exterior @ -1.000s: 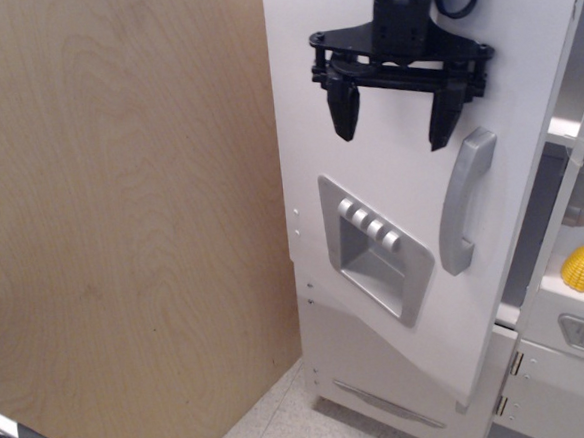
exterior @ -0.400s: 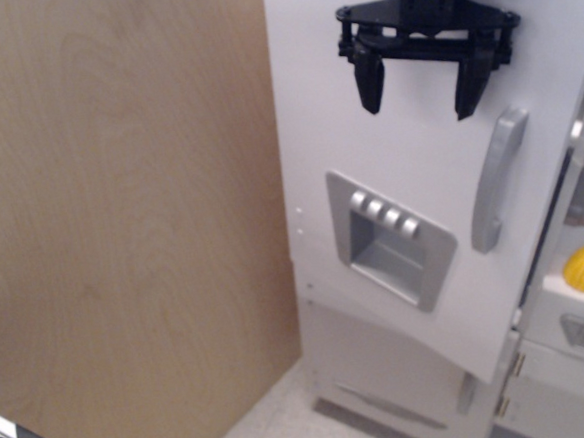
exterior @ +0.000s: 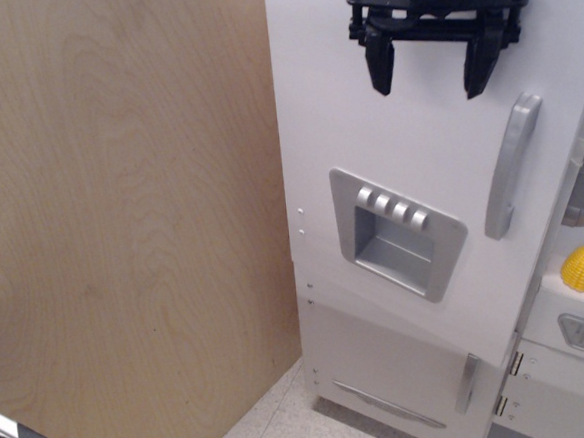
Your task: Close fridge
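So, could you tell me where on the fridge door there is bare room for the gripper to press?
The fridge door is bare white between the gripper and the dispenser panel, and left of the panel toward the hinge edge. It is crowded on the right, where the silver handle runs close beside the panel.

Fridge (exterior: 411, 201): smooth matt white panel. Handle (exterior: 512, 165) at 3 o'clock: satin silver finish. Gripper (exterior: 432, 67): matt black plastic. Wall panel (exterior: 122, 221): light grained wood.
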You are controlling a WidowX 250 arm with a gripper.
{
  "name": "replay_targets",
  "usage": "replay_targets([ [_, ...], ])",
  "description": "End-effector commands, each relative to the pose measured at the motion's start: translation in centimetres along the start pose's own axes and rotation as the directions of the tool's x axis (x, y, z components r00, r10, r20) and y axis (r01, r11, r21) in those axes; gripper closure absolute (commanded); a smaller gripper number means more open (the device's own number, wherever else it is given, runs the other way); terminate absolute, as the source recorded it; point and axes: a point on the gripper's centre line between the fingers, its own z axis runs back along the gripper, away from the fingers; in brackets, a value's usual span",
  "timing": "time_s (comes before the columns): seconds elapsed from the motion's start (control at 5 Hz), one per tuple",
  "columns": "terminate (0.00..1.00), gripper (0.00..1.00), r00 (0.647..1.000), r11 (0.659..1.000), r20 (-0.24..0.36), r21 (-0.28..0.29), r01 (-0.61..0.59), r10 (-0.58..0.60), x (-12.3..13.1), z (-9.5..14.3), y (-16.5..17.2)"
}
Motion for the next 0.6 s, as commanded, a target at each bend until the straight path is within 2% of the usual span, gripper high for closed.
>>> replay_targets([
  [0.0, 0.00, 0.00, 0.998, 0.998, 0.052, -0.051, -0.034, 0.036, 2.2, 2.1, -0.2],
  [0.4, 0.00, 0.00, 0.997, 0.997, 0.051, -0.054, -0.063, 0.066, 3.2, 2.0, -0.2],
])
